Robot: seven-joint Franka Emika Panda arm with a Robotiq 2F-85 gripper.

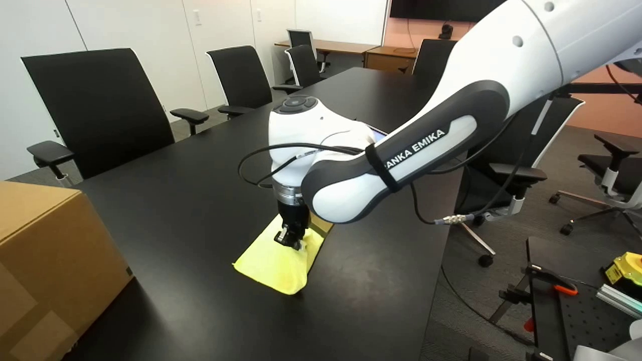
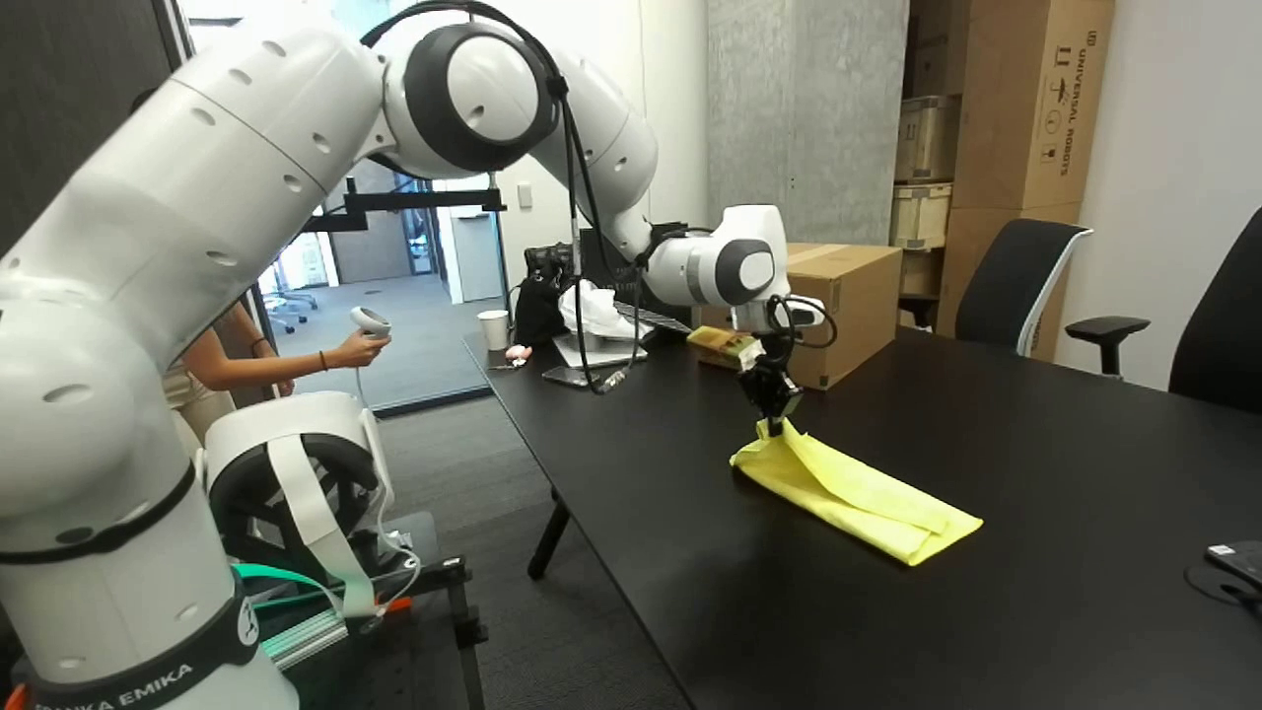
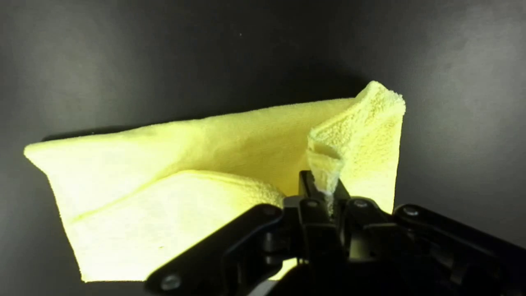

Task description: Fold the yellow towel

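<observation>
Tool (image 3: pixel 323 186) pinches yellow towel (image 3: pixel 205 193); cardboard box (image 1: pixel 57 265) stands closed.

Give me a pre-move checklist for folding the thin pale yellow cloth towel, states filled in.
1. Black two-finger end effector grips the thin pale yellow cloth towel: ok, a pinch is held.
2. Towel smooth: not ok, raised fold beside the end effector.
3. Towel's underside flat: cannot tell, hidden.
4. Tan cardboard box apart from towel: ok.
5. Enough slack in looped black cable at the wrist: cannot tell.
</observation>
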